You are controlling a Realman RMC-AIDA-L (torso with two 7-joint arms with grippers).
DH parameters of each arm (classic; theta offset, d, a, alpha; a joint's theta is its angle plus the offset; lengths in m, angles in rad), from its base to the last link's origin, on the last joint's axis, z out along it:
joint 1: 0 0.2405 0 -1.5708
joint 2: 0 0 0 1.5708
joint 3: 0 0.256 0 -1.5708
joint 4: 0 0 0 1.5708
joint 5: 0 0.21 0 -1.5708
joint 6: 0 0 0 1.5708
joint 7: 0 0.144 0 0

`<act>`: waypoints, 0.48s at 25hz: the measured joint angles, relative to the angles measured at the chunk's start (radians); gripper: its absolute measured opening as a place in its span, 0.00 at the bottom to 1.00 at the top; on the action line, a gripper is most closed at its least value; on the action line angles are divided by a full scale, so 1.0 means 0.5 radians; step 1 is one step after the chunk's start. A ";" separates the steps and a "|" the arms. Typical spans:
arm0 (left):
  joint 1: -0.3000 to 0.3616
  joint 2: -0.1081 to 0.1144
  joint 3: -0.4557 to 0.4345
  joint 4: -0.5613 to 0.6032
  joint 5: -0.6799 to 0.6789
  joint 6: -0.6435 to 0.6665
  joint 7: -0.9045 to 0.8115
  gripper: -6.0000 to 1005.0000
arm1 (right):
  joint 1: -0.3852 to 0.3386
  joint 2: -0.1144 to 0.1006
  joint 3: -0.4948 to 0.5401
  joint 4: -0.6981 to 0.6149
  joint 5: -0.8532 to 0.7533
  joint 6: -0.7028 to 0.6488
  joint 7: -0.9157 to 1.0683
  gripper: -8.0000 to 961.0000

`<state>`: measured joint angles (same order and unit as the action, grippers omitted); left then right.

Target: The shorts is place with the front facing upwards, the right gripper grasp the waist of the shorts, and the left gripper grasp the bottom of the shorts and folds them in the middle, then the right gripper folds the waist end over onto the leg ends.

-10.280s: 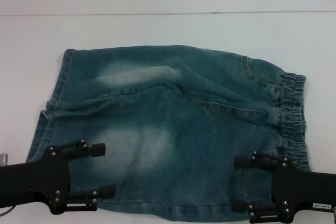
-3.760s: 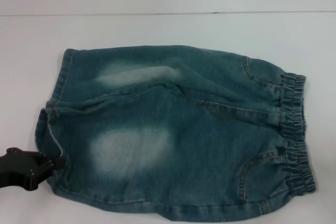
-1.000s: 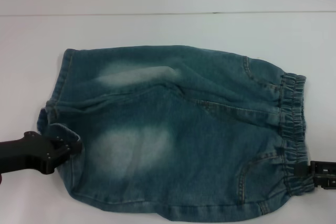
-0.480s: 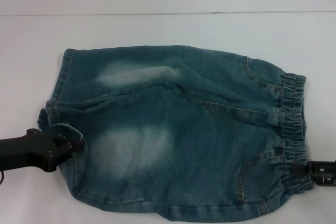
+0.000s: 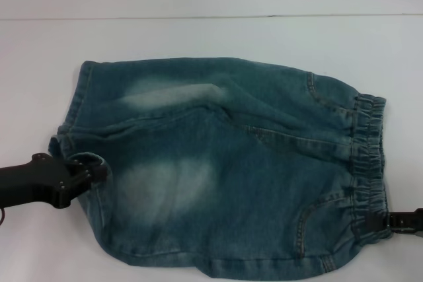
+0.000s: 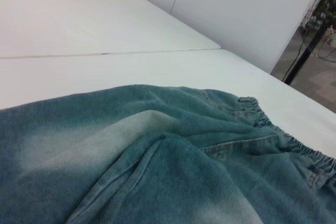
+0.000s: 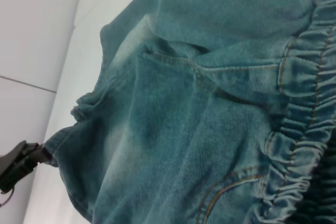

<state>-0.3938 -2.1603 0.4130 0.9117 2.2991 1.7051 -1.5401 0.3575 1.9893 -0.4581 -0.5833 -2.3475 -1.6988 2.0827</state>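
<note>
The shorts [image 5: 225, 170] lie spread on the white counter [image 5: 211, 37], front up, with the waist [image 5: 369, 156] toward the robot's right and the leg ends [image 5: 79, 143] toward its left. Only the left grasp looks made, while neither fold has begun: the garment is a single flat layer, so the lengthwise fold down the middle and the later fold of waist over legs are both left to do.

The left tool [image 5: 89, 173] sits at the near leg hem, closed on the bottom of the shorts; the hem curls up into a small loop around its tips, and the cloth beside it is bunched (a sign, I judge, that the pinch is firm). The right tool [image 5: 377, 221] is at the near corner of the waist, its black tips tucked against the gathered band. It is still closing on the elastic, though the band hides most of the fingers.

The denim is a soft, blue-green wash with two pale faded patches, one on each leg. The waist is a ruffled, ribbed band with tan stitching, while the leg hems are flat and plain. Curved pocket seams run just inside the waist, and a raised crease ridge runs from the crotch toward the leg ends.
</note>
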 joint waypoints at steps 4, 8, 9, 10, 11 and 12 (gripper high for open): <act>-0.006 0.002 -0.001 0.002 -0.003 0.000 0.000 0.05 | -0.019 0.006 0.063 0.004 0.009 -0.014 -0.025 0.49; -0.011 0.000 -0.008 0.002 -0.008 -0.015 0.000 0.05 | -0.028 0.010 0.163 0.006 0.011 -0.049 -0.040 0.31; -0.012 0.000 -0.013 0.002 -0.012 -0.019 0.000 0.05 | -0.028 0.011 0.190 0.007 0.012 -0.059 -0.041 0.26; -0.012 0.000 -0.021 0.002 -0.019 -0.023 0.000 0.05 | -0.029 0.012 0.221 0.007 0.012 -0.065 -0.041 0.21; -0.012 0.000 -0.027 0.002 -0.038 -0.026 0.000 0.05 | -0.028 0.012 0.250 0.008 0.013 -0.069 -0.042 0.16; -0.009 0.000 -0.033 0.002 -0.062 -0.028 0.000 0.05 | -0.029 0.012 0.290 0.011 0.014 -0.073 -0.042 0.11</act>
<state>-0.3985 -2.1604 0.3963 0.9127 2.2681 1.6909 -1.5401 0.3432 1.9955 -0.3134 -0.5778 -2.3404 -1.7352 2.0619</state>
